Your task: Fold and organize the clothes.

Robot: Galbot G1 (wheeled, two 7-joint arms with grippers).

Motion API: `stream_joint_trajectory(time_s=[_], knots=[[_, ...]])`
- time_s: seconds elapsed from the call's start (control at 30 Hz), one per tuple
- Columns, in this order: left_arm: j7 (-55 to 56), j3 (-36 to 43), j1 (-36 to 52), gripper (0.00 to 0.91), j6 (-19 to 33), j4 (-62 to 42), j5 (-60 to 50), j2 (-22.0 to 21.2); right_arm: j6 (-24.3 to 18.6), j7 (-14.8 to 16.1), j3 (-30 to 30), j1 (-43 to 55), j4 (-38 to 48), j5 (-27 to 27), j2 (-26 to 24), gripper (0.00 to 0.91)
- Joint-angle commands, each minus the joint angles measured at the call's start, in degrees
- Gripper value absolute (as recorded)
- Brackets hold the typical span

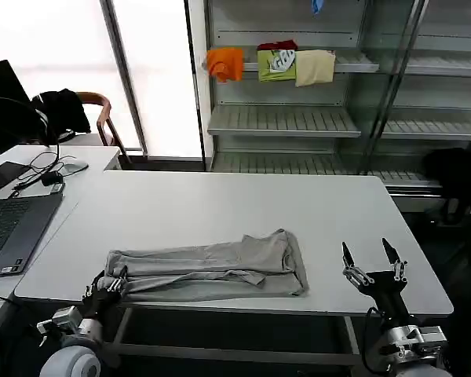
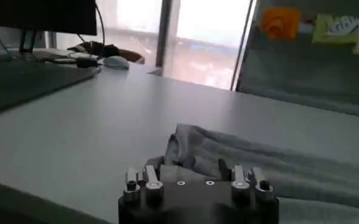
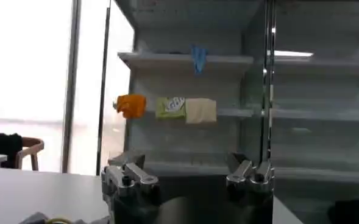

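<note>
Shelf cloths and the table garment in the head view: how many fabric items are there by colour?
Orange cloth on the shelf: 1
Green printed cloth on the shelf: 1
Cream cloth on the shelf: 1
Red cloth, behind the green one: 1
Light grey shirt on the table: 1
Blue cloth on the upper shelf: 1
Total: 6

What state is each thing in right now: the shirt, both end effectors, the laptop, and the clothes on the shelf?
Grey shirt: folded into a long strip, lying flat along the table's near edge.
Left end effector: at the shirt's left end, fingers around the fabric edge.
Right end effector: open, empty, apart from the shirt.
Laptop: open.
Shelf clothes: folded, side by side.
</note>
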State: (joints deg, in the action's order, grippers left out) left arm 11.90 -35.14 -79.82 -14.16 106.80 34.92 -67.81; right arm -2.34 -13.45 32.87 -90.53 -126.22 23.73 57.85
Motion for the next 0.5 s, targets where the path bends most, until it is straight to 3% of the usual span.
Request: stream_joint_trajectory(time_s=[0.03, 0.33, 0.5], knots=[[-0.77, 0.78, 0.4, 0.02, 1.18, -2.78, 1.54, -1.61, -0.62, 0.4, 0.6, -0.67, -0.4, 0.38, 0.0, 0.907], [-0.57, 2.7, 2.11, 0.0, 1.56, -1.03, -1.92, -2.25, 0.13, 0.25, 0.08, -0.31, -0.87, 0.27, 0.36, 0.907], [0.61, 1.86, 3.87, 0.0, -0.29, 1.04, 0.78, 1.53, 0.55, 0.25, -0.2, -0.16, -1.36, 0.14, 0.46, 0.907]])
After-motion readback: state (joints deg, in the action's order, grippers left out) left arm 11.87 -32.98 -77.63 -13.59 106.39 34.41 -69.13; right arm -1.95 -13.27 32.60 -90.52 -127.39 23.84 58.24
